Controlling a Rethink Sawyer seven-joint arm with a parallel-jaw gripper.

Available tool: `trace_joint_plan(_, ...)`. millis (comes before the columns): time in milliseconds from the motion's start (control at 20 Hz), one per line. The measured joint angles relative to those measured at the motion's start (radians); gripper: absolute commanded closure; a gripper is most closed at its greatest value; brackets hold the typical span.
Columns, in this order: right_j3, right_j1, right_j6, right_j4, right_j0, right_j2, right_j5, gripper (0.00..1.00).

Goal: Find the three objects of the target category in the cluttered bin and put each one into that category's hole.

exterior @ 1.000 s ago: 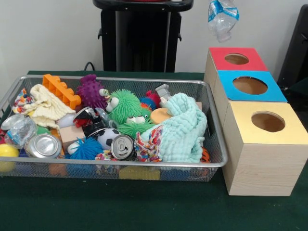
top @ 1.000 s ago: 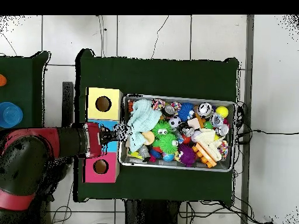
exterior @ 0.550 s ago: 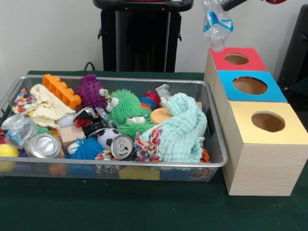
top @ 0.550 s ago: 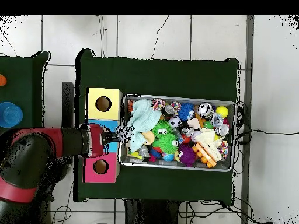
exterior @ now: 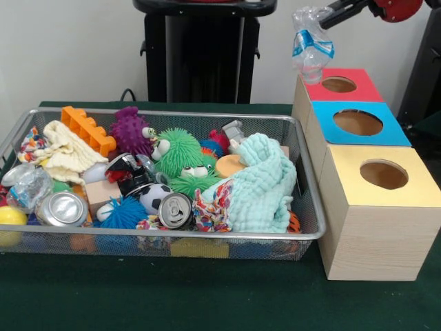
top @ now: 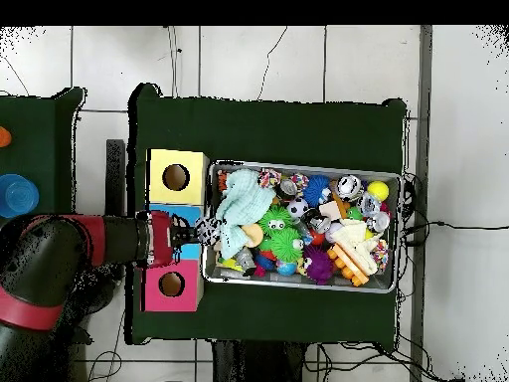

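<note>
A crushed clear plastic bottle (exterior: 311, 43) with a blue label hangs in the air just left of the red-topped box (exterior: 360, 95), above its near edge. My gripper (exterior: 325, 18) comes in from the top right and is shut on the bottle's upper end. In the overhead view the gripper (top: 191, 235) reaches over the blue box, with the bottle (top: 207, 231) at the bin's edge. Two crushed cans (exterior: 63, 208) (exterior: 174, 210) and a crumpled clear plastic piece (exterior: 27, 185) lie in the wire bin (exterior: 207, 239).
Three wooden boxes stand in a row right of the bin, the blue-topped box (exterior: 389, 131) and the yellow-topped box (exterior: 413, 186) nearer than the red one, each with a round hole. The bin holds fuzzy toys, cloths, balls and an orange brick (exterior: 86, 129).
The bottle has come down. The arm's dark fingers and red end now show at the top right of the front view.
</note>
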Motion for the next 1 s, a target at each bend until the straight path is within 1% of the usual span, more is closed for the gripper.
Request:
trace_joint_plan(300,-0.064,0.027,0.004,0.04,-0.019,0.0,0.092,1.0)
trace_joint_plan(450,-0.085,0.036,0.011,0.053,-0.026,-0.001,0.114,1.0)
trace_joint_plan(550,-0.113,0.05,0.023,0.068,-0.032,-0.001,0.137,1.0)
trace_joint_plan(1000,-0.155,0.077,0.035,0.087,-0.034,-0.002,0.15,1.0)
